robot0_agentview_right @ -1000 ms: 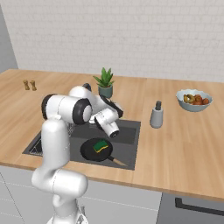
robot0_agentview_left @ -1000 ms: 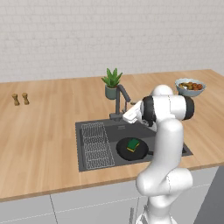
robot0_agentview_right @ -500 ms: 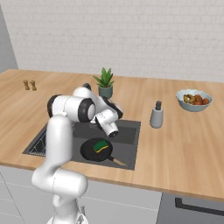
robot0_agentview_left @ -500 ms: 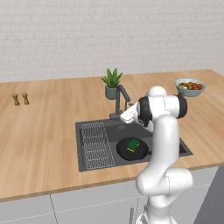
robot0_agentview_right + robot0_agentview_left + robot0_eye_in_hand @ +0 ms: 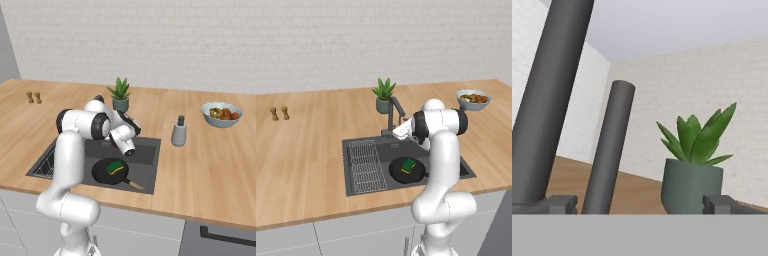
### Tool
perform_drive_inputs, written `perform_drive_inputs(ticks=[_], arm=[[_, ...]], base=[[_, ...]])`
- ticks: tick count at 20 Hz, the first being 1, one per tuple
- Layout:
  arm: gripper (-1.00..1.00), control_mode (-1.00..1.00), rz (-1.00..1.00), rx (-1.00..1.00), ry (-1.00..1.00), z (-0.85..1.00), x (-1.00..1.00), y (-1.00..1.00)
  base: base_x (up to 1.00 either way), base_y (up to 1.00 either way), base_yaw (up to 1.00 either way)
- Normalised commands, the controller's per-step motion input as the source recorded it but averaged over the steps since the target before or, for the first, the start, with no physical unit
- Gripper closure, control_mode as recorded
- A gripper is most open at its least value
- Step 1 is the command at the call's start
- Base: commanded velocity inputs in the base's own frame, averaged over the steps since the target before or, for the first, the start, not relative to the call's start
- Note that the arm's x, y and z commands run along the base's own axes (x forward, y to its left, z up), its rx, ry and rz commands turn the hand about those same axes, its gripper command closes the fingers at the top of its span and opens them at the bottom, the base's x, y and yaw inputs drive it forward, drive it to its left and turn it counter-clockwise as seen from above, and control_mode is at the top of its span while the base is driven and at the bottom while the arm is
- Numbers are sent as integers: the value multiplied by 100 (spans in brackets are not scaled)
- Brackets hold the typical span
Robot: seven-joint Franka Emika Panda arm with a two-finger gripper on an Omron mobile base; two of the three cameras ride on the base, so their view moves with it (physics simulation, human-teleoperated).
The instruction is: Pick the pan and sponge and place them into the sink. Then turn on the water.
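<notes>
- With the pan (image 5: 406, 170) already lying in the sink (image 5: 363, 146) and the sponge (image 5: 408, 164) resting on it, the placing part of the task looked done; only the water remained.
- From the right base view the pan (image 5: 110, 171) sat on the basin floor toward the front, handle pointing out to the right-front corner, green sponge (image 5: 115, 167) on top of it.
- Wire rack (image 5: 366, 165) filled the left side of the sink, nothing on it.
- Step in hand, as I judged it: reaching for the faucet (image 5: 394, 110) to turn it on.
- Gripper (image 5: 400, 131) was up at the rear of the basin, just beside the faucet's upright, fingers spread wide and carrying nothing.
- Hand view backed that: two dark fingertips far apart at the bottom, the dark faucet column (image 5: 608, 150) standing between them and a second dark column at far left, close to the camera.
- Could not tell whether a finger touched the faucet; looked near, maybe just short of contact.
- Potted plant (image 5: 693, 170) stood behind the faucet, close to the reach path.
- Next move probably called for nudging or closing on the faucet's handle without knocking the plant; where the handle was, I couldn't make out.
- No water visible running yet.
</notes>
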Motion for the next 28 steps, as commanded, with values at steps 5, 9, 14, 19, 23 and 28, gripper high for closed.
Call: perform_drive_inputs(ticks=[5, 9, 14, 19, 23, 28], arm=[[-100, -100, -4, 8, 0, 0, 34, -27], [100, -100, -6, 8, 0, 0, 36, -34], [100, -100, -7, 14, 0, 0, 28, -70], [100, -100, -7, 17, 3, -5, 31, -95], [100, -100, -10, 15, 9, -19, 38, -100], [100, -100, -13, 8, 15, -29, 42, -100]], base=[[0, 0, 0], [0, 0, 0], [0, 0, 0], [0, 0, 0], [0, 0, 0], [0, 0, 0]])
